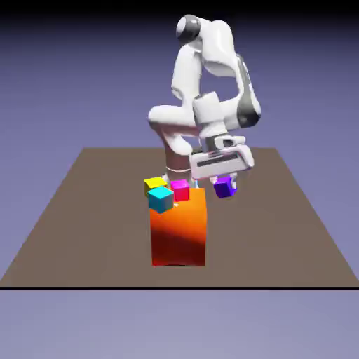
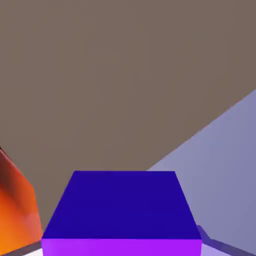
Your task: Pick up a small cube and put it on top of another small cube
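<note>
With my gripper (image 1: 225, 180) closed around the purple cube (image 1: 224, 187), I have it beside the orange block (image 1: 179, 231), on the exterior view's right, so I judge the coming move runs leftward.

The arm (image 1: 188, 73) is white with grey parts; it stands bent, its elbow high above the gripper (image 1: 224, 184) and toward the exterior view's left of it. The forearm (image 1: 242, 91) comes down above the gripper. The wrist (image 1: 210, 116) is directly over the hand (image 1: 222, 163), and the hand is wide and a little tilted. The gripper is below this hand, it points downward, and its two fingers are closed on the violet cube (image 1: 224, 186).
</note>
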`<state>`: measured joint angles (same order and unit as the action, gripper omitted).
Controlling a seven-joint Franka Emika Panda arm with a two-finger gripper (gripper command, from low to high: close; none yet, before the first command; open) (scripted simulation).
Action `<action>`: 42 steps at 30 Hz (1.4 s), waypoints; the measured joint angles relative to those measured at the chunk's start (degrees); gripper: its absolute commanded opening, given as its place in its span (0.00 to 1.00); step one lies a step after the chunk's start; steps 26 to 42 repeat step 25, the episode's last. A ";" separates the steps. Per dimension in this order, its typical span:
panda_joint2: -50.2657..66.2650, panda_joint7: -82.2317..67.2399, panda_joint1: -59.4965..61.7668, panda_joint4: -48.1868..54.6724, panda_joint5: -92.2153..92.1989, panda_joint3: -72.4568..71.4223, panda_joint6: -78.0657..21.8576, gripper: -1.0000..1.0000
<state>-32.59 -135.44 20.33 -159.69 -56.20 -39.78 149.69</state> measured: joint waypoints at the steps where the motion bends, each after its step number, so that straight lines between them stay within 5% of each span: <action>1: -0.65 -1.27 0.31 0.25 2.50 1.88 -1.37 0.00; 16: -10.39 -25.34 5.67 2.51 39.79 27.41 -20.97 0.00; 22: -2.46 -26.29 4.66 -1.98 37.48 25.66 -8.53 0.00; 23: -1.70 -26.39 4.56 -2.42 37.25 25.49 -7.32 1.00; 42: -1.69 -26.46 4.56 -2.42 37.15 25.48 -7.35 1.00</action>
